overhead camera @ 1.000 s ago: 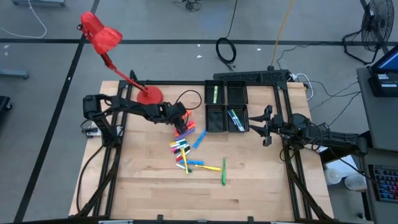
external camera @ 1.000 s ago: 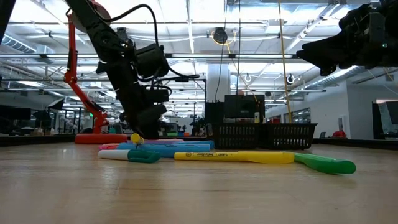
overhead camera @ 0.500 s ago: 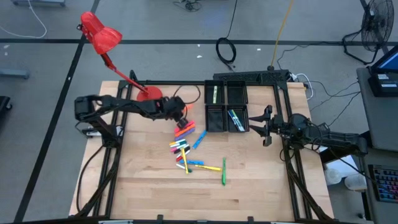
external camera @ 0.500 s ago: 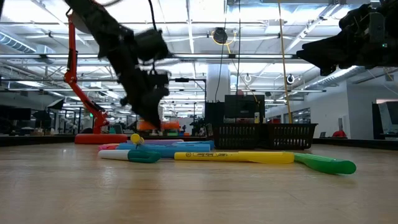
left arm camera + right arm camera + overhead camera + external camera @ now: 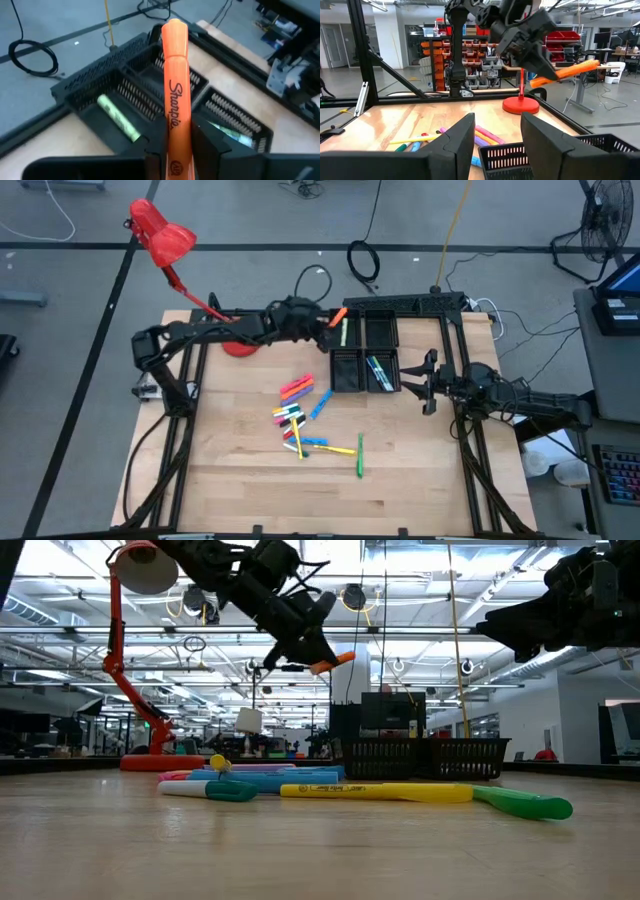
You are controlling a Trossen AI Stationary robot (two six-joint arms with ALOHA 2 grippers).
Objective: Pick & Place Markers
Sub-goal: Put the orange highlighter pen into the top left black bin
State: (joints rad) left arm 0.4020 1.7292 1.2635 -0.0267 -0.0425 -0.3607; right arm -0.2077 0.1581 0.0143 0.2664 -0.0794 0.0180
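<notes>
- The orange marker (image 5: pixel 175 95) is pinched in the left gripper (image 5: pixel 322 319) jaws above the black tray (image 5: pixel 395 350); it should be released low, inside one compartment.
- The right gripper (image 5: pixel 422 384) jaws stand open, empty.

Two matte-black, multi-jointed arms with cables looping along them.

The left arm (image 5: pixel 215 332) is built of dark, blocky segments joined by rounded housings, with a thin black cable arching free above its wrist; its left end effector (image 5: pixel 312 652) ends in two flat, squared black fingers (image 5: pixel 210 149) with plain faces. The right arm (image 5: pixel 520 402) has the same dark finish, a bulky cylindrical joint near its wrist, and black cabling trailing along its length; its right end effector (image 5: pixel 424 386) carries two broad, angular black fingers (image 5: pixel 461 137) with bevelled edges.
</notes>
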